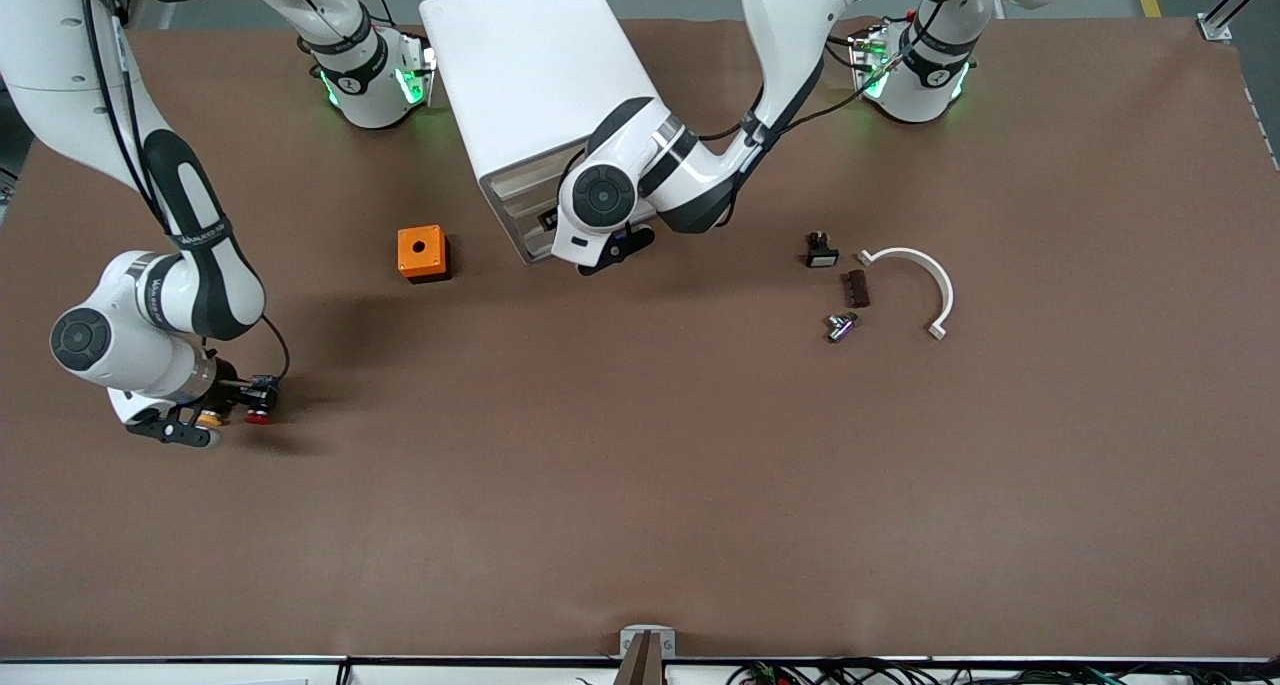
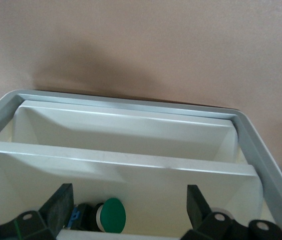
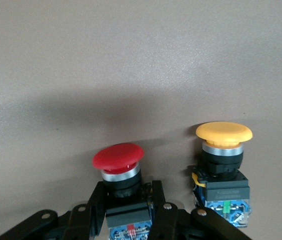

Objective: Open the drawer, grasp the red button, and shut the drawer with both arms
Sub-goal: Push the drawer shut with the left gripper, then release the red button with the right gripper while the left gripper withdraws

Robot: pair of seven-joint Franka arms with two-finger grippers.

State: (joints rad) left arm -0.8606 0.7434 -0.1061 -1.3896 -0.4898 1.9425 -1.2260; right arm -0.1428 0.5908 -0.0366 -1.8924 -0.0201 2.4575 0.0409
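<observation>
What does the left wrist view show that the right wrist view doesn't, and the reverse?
Only the left wrist view: the left gripper, open, at the cabinet's drawer, which is partly open with a green-capped button inside.

Only the right wrist view: the right gripper shut on the red-capped button, with a yellow-capped button beside it on the table.

Both share: the brown table.

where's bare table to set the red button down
The brown mat lies bare between the orange box with a hole and the front camera. It is crowded around the curved white bracket and beside the yellow-capped button, where the right gripper holds the red-capped button.
</observation>
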